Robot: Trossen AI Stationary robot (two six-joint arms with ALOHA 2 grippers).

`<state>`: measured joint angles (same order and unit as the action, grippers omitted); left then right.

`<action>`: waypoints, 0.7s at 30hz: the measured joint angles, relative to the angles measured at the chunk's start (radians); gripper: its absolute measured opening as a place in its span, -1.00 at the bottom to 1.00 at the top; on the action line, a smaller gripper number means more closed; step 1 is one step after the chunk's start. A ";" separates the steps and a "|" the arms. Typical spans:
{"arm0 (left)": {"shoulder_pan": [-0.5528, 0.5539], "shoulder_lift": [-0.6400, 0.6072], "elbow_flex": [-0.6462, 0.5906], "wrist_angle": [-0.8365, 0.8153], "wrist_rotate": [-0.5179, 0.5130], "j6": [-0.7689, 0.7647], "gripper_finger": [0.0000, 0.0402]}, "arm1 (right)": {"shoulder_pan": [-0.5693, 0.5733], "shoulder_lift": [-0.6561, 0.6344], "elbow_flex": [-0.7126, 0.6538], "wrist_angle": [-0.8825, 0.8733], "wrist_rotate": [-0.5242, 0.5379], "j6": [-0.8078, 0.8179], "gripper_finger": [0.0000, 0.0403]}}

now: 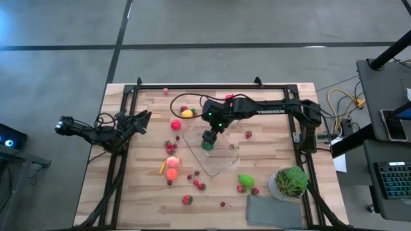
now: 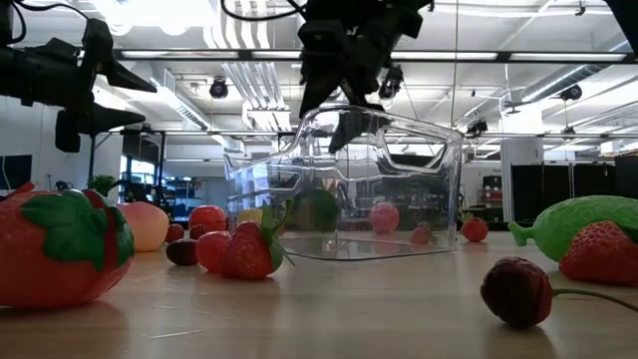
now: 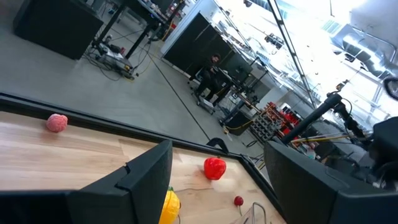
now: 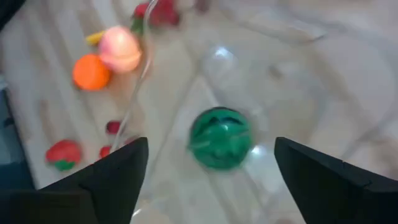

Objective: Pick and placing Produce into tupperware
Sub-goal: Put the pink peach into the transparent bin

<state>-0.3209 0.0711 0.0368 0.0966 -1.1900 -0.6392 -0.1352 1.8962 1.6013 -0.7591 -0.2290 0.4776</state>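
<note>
The right gripper [image 1: 208, 140] hangs above the clear tupperware [image 1: 226, 162], which stands near the middle of the bench [image 1: 270, 115]. This position makes sense for a drop: a piece let go from here lands inside the walls and cannot roll away. In the right wrist view a round green fruit [image 4: 220, 137] lies on the floor of the tub, between the two dark fingers but apart from both. The jaws stand wide open and hold nothing; I judge the fruit is just released.

Most of the produce is not yet in the tub. A peach [image 1: 173, 162], an orange ball [image 1: 171, 174] and some strawberries [image 1: 170, 147] lie on the bench beside the left wall of the tub, within reach of both arms.

The left gripper [image 1: 142, 120] waits at the left edge of the bench, well apart from the tub. Its jaws are partly open and empty.
</note>
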 joint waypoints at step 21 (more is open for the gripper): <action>0.000 0.017 0.022 0.025 0.257 0.145 0.20 | -0.043 -0.016 0.222 -0.213 0.387 -0.001 0.85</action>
<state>-0.3206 0.0878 0.0588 0.1218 -0.9330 -0.4946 -0.1778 1.8801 1.8232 -0.9721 0.1584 0.4762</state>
